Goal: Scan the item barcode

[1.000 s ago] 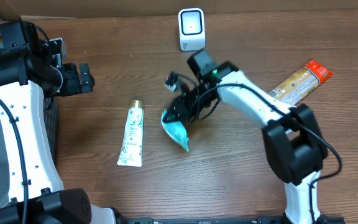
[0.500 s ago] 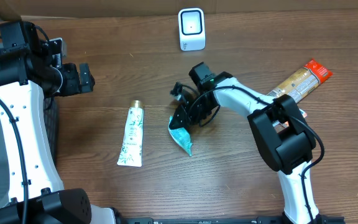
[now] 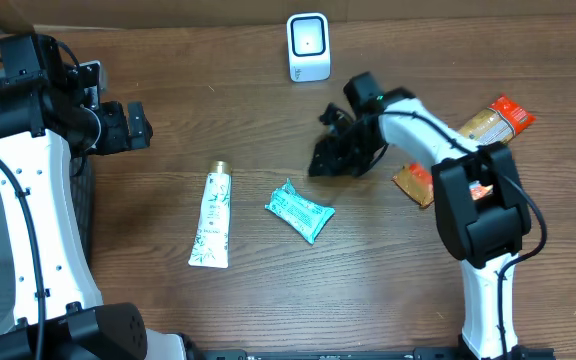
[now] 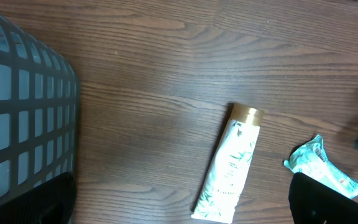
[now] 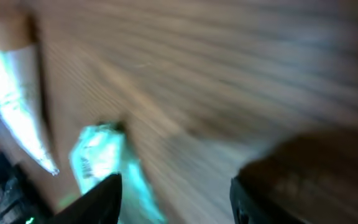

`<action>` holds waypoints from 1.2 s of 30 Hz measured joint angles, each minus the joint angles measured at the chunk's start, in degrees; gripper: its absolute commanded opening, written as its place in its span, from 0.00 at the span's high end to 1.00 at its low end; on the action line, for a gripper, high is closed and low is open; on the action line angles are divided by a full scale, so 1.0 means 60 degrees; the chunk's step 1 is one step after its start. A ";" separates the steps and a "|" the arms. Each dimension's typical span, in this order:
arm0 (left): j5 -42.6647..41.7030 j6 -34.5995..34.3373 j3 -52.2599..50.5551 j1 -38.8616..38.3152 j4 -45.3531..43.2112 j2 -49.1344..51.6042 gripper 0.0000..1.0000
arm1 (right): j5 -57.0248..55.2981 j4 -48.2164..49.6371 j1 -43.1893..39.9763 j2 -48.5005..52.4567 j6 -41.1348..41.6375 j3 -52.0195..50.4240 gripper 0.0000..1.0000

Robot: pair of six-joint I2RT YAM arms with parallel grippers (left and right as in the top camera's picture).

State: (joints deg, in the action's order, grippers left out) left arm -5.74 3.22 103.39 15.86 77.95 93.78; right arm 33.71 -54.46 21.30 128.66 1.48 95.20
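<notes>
Teal packet (image 3: 300, 212) lying flat, long axis slanting upper-left to lower-right, near and below-left of right gripper (image 3: 326, 160) overhead; fingers parted, empty. Left gripper (image 3: 139, 125) wide, empty, well apart.

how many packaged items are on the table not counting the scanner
3 for sure: a white tube left of centre, a teal packet in the middle, a gold-and-red packet far right. A brown piece beside the right arm may be a fourth, partly hidden.

Your left arm (image 3: 56, 230) and right arm (image 3: 418, 135) wear white shells over black joints, with thin black cables (image 3: 30, 240) looped alongside; the left hand (image 3: 140, 125) and right hand (image 3: 330, 160) are black.
</notes>
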 measured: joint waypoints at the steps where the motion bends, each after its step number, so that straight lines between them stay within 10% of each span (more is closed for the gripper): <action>1: 0.0000 0.0000 0.0000 0.0000 0.0000 0.0000 0.00 | -0.0288 -0.0342 -0.0066 0.0000 -0.0004 0.0229 0.57; 11: 0.0000 0.0000 0.0000 0.0000 0.0004 0.0000 0.00 | -0.1235 -0.2342 0.0758 -0.0182 0.0091 0.1650 0.71; 17: 0.0000 0.0000 0.0000 0.0000 0.0000 0.0000 0.00 | -0.1461 -0.1858 0.2102 -0.0182 0.0816 0.1330 0.96; 36: 0.0000 0.0000 0.0000 0.0000 0.0000 0.0000 0.00 | -0.3224 -0.1195 0.2900 0.0357 0.3071 0.1330 0.96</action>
State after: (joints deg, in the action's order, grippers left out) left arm -5.74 3.22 103.39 15.86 77.95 93.78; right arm 14.37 -61.63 38.70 130.80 19.90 103.18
